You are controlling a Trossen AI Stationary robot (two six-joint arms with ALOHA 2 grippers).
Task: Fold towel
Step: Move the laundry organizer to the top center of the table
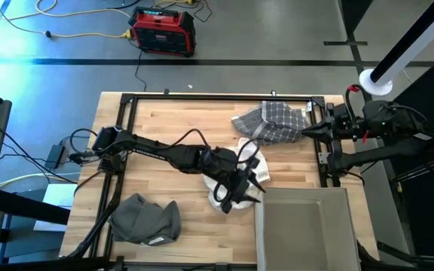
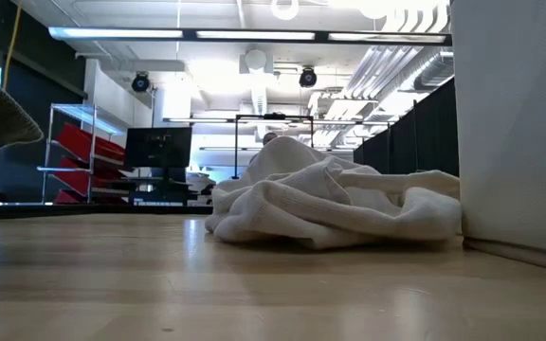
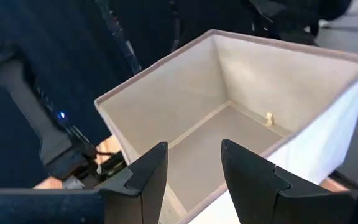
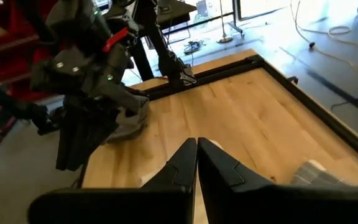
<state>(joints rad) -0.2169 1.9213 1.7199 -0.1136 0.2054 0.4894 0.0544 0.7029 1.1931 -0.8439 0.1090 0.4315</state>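
Lying crumpled on the wooden table [image 1: 194, 233], the white towel [image 2: 335, 204] fills the near middle of the low view, its right end touching the wall of a pale fabric bin [image 2: 515, 123]. From above, that towel [image 1: 228, 197] sits a little toward five o'clock of the table's centre, just beside the bin [image 1: 307, 229], which stands at the near edge around five o'clock. The left gripper [image 1: 246, 183] hangs over the towel, its arm reaching in from nine o'clock. In the left wrist view its fingers [image 3: 145, 180] stand apart with nothing between them, and beyond them the bin's bare inside [image 3: 241, 93] shows. A grey cloth [image 1: 145, 220] lies bunched at seven o'clock, well apart from the towel. Farther back, a checked cloth [image 1: 271, 123] lies heaped at one o'clock near the far rail. The right gripper [image 1: 309, 131] waits at two o'clock beside the table's right edge, its tip just beside the checked cloth; the right wrist view shows its fingers [image 4: 182, 162] pressed together, empty. Beyond the table, a red and black case [image 1: 163, 30] rests on the floor at twelve o'clock.
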